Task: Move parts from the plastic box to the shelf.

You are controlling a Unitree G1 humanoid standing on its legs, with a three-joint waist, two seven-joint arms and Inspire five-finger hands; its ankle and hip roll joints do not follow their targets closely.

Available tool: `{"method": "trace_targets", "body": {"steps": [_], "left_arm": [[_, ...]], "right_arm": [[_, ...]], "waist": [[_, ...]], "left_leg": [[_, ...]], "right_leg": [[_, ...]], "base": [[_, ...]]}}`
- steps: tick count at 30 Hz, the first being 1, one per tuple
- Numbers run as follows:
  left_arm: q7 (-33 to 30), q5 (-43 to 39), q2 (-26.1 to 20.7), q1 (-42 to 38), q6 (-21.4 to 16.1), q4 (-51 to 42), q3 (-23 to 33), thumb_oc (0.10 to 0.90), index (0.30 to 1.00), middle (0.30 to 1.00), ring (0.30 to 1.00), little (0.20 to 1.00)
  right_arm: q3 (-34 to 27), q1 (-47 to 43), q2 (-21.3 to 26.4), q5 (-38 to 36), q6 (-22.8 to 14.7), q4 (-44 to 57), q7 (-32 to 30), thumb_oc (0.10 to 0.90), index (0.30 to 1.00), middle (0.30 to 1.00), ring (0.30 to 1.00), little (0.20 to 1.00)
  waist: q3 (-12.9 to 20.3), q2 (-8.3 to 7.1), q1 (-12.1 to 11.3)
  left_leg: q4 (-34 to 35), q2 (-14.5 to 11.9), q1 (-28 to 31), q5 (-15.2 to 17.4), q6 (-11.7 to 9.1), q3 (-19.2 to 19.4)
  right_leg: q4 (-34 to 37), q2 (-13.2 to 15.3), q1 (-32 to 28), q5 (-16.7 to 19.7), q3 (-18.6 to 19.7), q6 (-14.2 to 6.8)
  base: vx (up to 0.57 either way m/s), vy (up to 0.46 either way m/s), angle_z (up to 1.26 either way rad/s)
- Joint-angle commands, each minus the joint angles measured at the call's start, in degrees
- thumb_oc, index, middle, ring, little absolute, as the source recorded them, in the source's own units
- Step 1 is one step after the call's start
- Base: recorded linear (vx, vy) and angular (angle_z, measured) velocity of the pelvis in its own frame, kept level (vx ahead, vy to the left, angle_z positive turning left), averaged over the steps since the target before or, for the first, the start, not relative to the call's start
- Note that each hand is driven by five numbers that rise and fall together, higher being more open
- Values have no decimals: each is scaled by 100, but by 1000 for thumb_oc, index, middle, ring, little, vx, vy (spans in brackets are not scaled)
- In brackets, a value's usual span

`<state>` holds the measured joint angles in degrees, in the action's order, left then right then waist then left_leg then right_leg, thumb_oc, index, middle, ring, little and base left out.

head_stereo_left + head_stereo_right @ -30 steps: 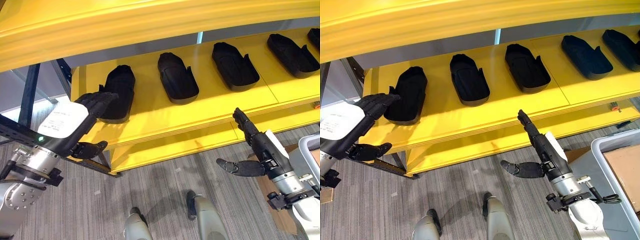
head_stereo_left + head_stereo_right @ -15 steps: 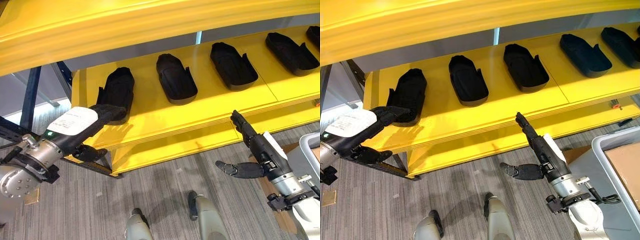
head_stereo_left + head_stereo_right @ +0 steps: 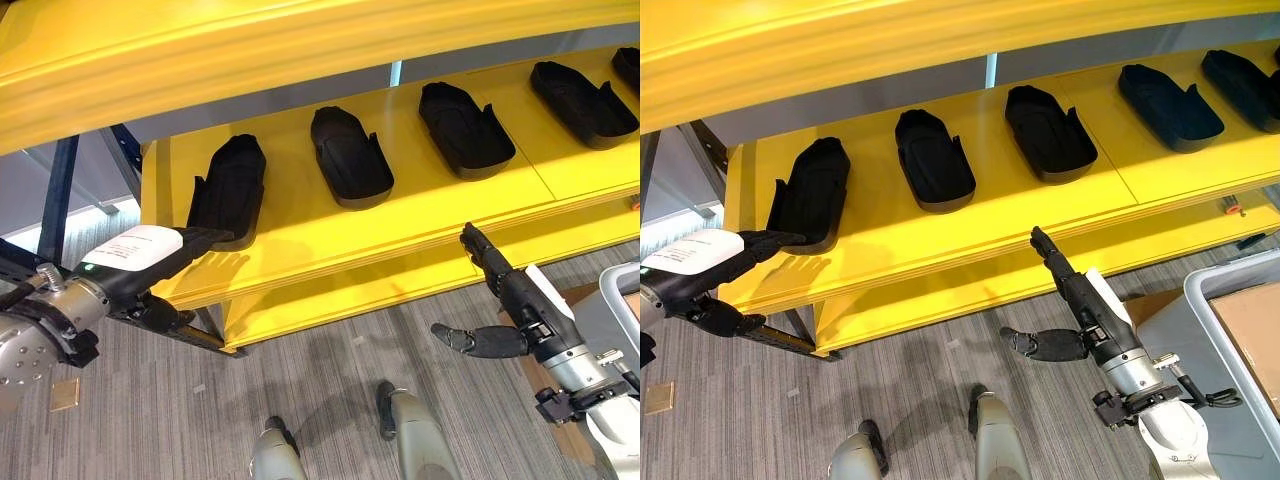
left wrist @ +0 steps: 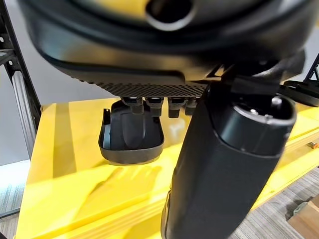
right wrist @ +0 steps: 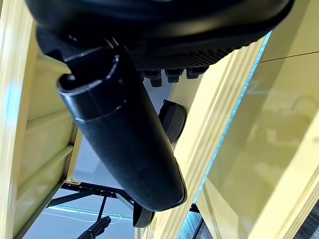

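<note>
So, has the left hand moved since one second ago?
Yes. The left hand has dropped lower and flattened; its fingers now reach the near end of the leftmost black part on the yellow shelf, where before they were raised beside it.

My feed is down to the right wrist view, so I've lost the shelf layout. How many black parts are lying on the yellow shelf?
Observer: The head views show at least six black parts in a row on the yellow shelf; the leftmost part lies by the shelf's left end.
Operator: Where is the left hand?
Observer: The left hand reaches over the shelf's front edge with straight fingers, their tips at the near end of the leftmost part.
Operator: Is it holding that part?
Observer: No. In its wrist view the fingers are straight above the part's near end, not curled round it.
Operator: And the box?
Observer: A grey plastic box stands on the floor at the robot's right, beside the open right hand.
</note>
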<state>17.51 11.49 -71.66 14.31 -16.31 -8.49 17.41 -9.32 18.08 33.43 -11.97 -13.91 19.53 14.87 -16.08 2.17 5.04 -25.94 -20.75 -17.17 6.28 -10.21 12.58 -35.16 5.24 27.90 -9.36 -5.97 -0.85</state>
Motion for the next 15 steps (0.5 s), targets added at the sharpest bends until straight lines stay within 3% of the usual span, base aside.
{"method": "trace_targets", "body": {"steps": [1,6,15], "left_arm": [[-61,-225,-490,-574,25,146,329,900,1000,1000,1000,1000],[112,-200,-614,-771,57,254,191,900,1000,1000,1000,1000],[246,-46,-827,-1572,80,618,-550,900,1000,1000,1000,1000]], "right_arm": [[-442,-286,-132,-351,-430,496,-35,900,1000,1000,1000,1000],[-462,-243,-141,-363,-406,505,14,900,1000,1000,1000,1000],[-451,-217,-168,-397,-388,490,19,900,1000,1000,1000,1000]], "waist": [[145,21,188],[124,12,218],[99,-5,287]], "left_leg": [[25,-112,-269,-288,350,-143],[9,-124,-284,-288,352,-135],[-23,-126,-314,-282,351,-122]], "right_leg": [[115,311,-427,76,200,-520],[92,309,-388,86,207,-521],[43,309,-325,73,218,-523]], "base": [[0,0,0],[0,0,0],[0,0,0]]}}
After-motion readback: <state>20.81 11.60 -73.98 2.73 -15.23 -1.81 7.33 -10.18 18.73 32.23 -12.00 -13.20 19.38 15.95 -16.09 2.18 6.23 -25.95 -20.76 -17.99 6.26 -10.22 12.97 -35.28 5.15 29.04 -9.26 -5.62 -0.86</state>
